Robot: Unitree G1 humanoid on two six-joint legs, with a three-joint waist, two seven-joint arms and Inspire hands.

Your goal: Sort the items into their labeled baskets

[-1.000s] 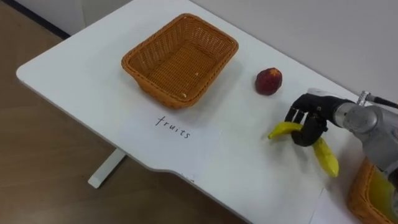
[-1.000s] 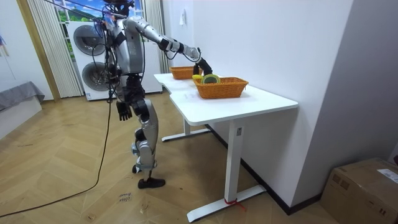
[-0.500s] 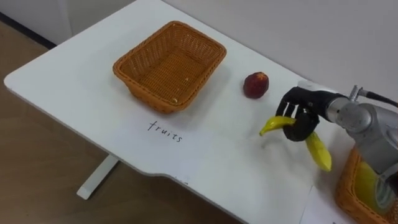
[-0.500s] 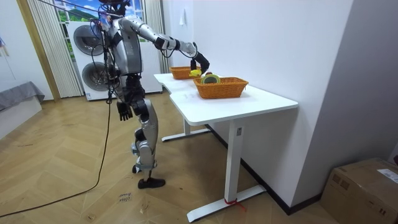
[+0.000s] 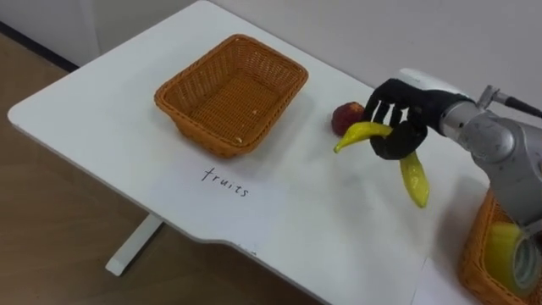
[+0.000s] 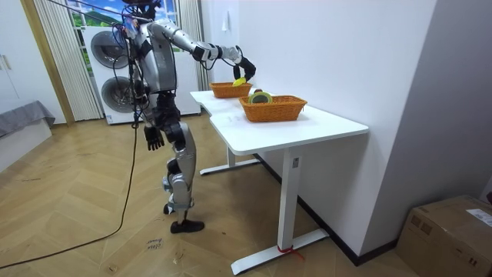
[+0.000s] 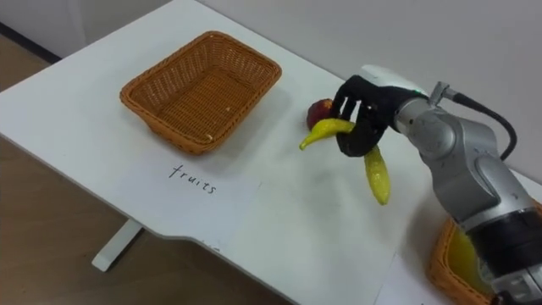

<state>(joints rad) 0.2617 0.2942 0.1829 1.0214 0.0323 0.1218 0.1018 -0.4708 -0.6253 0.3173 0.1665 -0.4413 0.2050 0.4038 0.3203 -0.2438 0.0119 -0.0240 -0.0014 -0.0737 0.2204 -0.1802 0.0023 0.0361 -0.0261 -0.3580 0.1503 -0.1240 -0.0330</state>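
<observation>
Banana (image 5: 413, 180) has come up off the table (image 5: 102, 102) since 1 s ago & shifted left w/ the right hand (image 5: 405, 108). It lay on the top then. Now it hangs in the air, and the hand partly covers the red fruit (image 5: 344, 119).

L to R:
- Wicker basket (image 5: 230, 93) sits upright on the table's left part, bare weave showing inside.
- Just in front of it, on the robot's side, a white paper sheet (image 5: 237, 182) w/ handwriting lies flat.
- Right of the basket & well apart from it, the round red fruit rests on the top, toward the far edge.
- Right hand is next: dark fingers curled round the banana's middle, grasping it. One end of the banana points left and the other slants down-right, both clear of the table. Forearm runs off to the right.
- Lower right corner: 2nd basket (image 5: 471, 254), cut by the frame edge, w/ sth yellow (image 5: 500, 250) inside. Can't tell what it is.

Room view: robot stands upright at the table's long side on the room view's left, right arm stretched out over the top. Left hand (image 6: 153, 138) hangs by the thigh, too small to tell how its fingers stand.
</observation>
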